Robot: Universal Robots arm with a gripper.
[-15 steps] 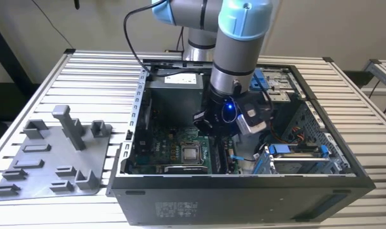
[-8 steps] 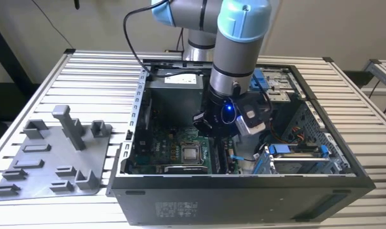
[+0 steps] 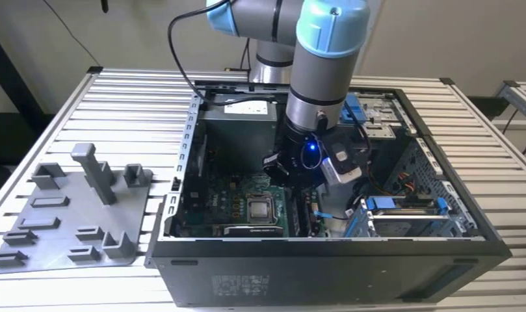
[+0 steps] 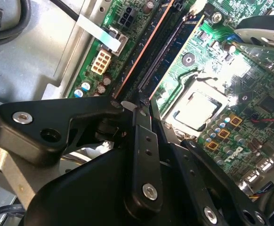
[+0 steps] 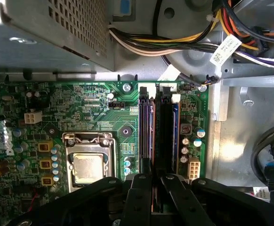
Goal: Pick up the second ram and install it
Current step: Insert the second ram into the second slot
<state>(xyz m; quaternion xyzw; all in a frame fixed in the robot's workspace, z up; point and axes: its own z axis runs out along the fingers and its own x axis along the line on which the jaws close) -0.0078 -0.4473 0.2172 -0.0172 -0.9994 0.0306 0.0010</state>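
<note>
In the exterior view my gripper (image 3: 299, 174) reaches down inside the open computer case (image 3: 332, 260), over the green motherboard (image 3: 245, 205). In both wrist views the two black fingers (image 5: 141, 193) stand close together, shut on the second ram (image 5: 163, 132), a long dark strip seen edge-on. The ram stands on its edge along the memory slots (image 5: 146, 127), to one side of the processor socket (image 5: 87, 167). Whether it is seated in a slot I cannot tell. In the second wrist view the ram (image 4: 167, 56) runs away from the gripper (image 4: 141, 109), beside a slot with an orange edge (image 4: 141, 47).
A grey power supply box (image 5: 47, 33) and a bundle of coloured cables (image 5: 198, 42) lie just beyond the slots. The case's metal wall (image 5: 236, 141) is close by. Blue drive brackets (image 3: 402, 205) fill one corner. A grey parts fixture (image 3: 72, 221) stands at the exterior view's left.
</note>
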